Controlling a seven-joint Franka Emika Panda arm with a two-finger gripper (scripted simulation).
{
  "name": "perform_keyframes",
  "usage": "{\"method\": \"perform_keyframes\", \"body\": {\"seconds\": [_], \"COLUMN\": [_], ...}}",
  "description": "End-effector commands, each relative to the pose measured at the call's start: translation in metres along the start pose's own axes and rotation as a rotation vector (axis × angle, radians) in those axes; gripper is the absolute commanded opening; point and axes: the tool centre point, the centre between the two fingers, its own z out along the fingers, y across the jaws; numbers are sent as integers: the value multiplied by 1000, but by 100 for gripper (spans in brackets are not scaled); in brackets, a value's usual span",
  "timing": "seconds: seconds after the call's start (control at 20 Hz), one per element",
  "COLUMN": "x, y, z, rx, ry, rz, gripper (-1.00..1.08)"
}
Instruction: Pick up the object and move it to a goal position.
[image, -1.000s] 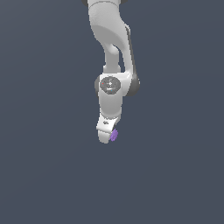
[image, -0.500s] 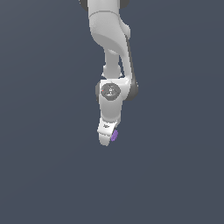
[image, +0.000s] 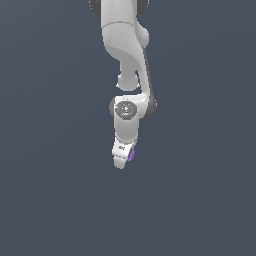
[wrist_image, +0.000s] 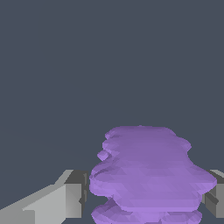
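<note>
Light-purple, the ridged object (wrist_image: 148, 173) sits between the fingers (wrist_image: 65, 197) of the white hand (image: 123, 159), with bare grey-blue room on every side of the arm (image: 125, 40).

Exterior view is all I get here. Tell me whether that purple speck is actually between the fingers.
Observer: Yes. In the wrist view the purple blob fills the gap, a finger on each side.
Operator: Describe its shape.
Observer: Lumpy, with stacked horizontal ridges.
Operator: Report anything beyond it.
Observer: Only plain grey background ahead of the hand; no goal marker shows.
</note>
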Motion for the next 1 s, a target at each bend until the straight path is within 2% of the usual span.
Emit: {"method": "perform_keyframes", "body": {"seconds": [0.0, 0.55, 0.95], "x": [0, 0, 3], "y": [0, -1, -11], "z": [1, -4, -34], "rx": [0, -1, -1], "ry": [0, 0, 0], "rz": [0, 0, 0], "gripper": [-100, -100, -100]}}
